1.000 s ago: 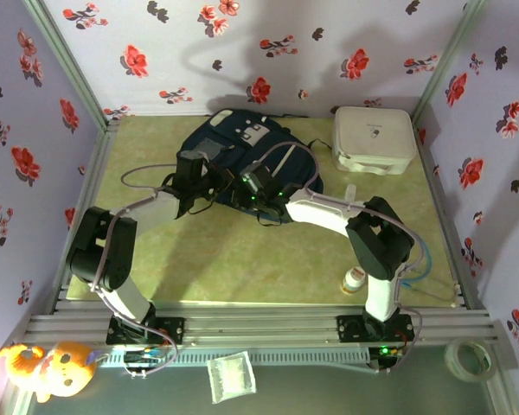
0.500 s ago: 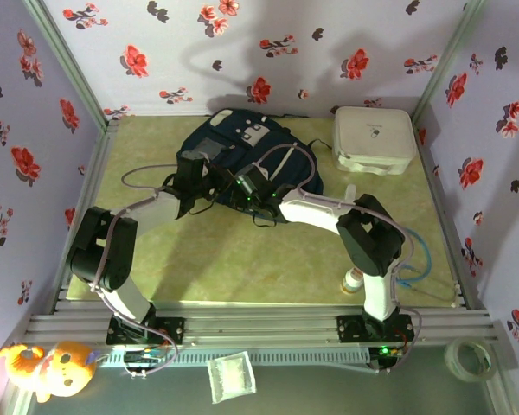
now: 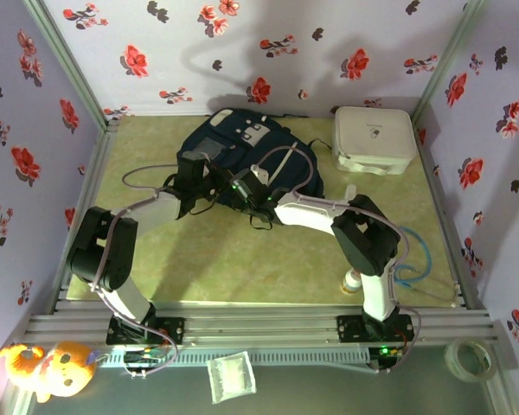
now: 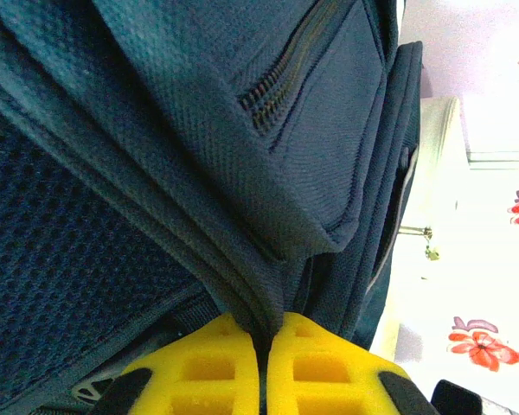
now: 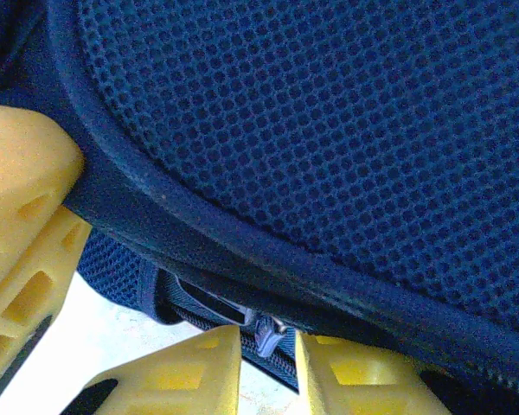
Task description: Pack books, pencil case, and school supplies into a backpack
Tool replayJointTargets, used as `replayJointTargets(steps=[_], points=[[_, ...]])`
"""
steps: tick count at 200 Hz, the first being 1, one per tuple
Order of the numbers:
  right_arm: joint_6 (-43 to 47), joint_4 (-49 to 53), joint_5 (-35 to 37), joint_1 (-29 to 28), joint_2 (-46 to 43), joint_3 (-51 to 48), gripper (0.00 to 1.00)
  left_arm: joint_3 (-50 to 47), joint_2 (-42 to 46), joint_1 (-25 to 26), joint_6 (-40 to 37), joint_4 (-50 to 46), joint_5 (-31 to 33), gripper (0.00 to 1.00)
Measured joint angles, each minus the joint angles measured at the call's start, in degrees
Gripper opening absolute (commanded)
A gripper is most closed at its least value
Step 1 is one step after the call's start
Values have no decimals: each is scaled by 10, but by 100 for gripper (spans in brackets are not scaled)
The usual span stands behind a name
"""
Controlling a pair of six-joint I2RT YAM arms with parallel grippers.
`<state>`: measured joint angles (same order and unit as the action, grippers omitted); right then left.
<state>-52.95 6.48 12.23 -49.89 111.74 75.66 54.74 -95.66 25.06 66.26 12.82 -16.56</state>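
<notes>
Nearest the camera, below the aluminium rail [image 3: 259, 333] that carries both arm bases, lie an orange plush toy [image 3: 48, 365], a small clear plastic bag [image 3: 231, 377] and a roll of tape [image 3: 467, 357]. Just past the rail, on the yellow-green bench [image 3: 242, 259], a small white bottle [image 3: 353, 278] stands upright close beside the right arm's lower link.

Both arms reach away from their bases toward the middle of the bench and meet at the near edge of the backpack [image 3: 242, 143]. It lies flat toward the far side, its grey buckle tabs [image 3: 258, 131] facing up.

The left gripper [image 4: 262, 327] has its jaws pressed together on a raised fold of the navy fabric beside a zipper line. The seam runs straight down into the slit between the yellow pads [image 4: 208, 363].

The right gripper [image 5: 268, 346] sits just to the right of it, low against a mesh-padded panel edged with thick piping. Its jaws stand narrowly apart with a small metal zipper pull [image 5: 266, 335] in the gap; whether they are pinching it I cannot tell.

Right of the backpack, near but apart from it, a white rounded box [image 3: 374, 138] rests by the far right corner. Behind everything rise pale walls [image 3: 242, 43] printed with red and black flowers.
</notes>
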Motion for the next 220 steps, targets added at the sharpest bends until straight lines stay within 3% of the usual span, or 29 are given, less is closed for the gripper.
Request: replayJointTargets(steps=[82, 171, 220], points=[[-20, -31, 35, -14, -50, -57, 32, 11, 0, 10, 14, 0, -2, 0], [-41, -39, 43, 3, -50, -59, 28, 34, 0, 26, 14, -13, -5, 0], [-41, -39, 43, 5, -44, -51, 20, 34, 0, 26, 18, -12, -6, 0]])
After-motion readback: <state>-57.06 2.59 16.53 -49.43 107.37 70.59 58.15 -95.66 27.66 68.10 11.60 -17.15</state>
